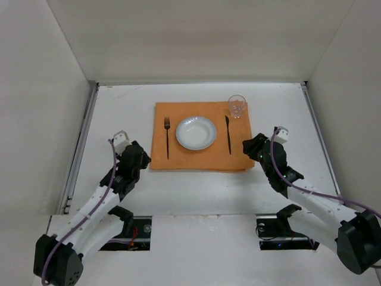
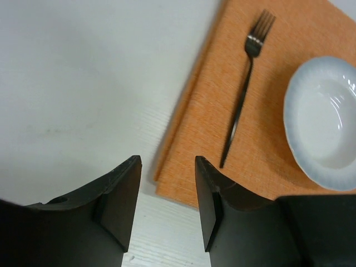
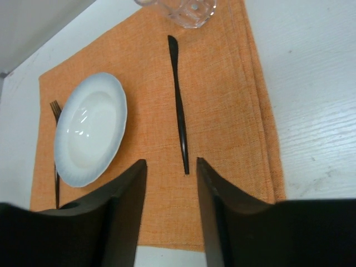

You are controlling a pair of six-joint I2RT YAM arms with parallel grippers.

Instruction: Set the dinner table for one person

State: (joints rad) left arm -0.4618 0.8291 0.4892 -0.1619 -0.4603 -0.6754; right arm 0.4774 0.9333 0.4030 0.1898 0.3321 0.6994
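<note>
On dinner table: mat with plate, fork left, knife right, glass beyond knife. Left gripper, right gripper: jaws parted, empty, flanking mat. Setting looks done; lift straight off, don't snag mat

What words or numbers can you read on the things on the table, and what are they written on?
None: no word, label, number or sign can be read in any view.
The orange cloth placemat, white round plate, thin black fork, thin black knife, clear drinking glass and large matte-white tabletop are all plain.
The dark parts with wires by the arm bases are too small to tell.
</note>
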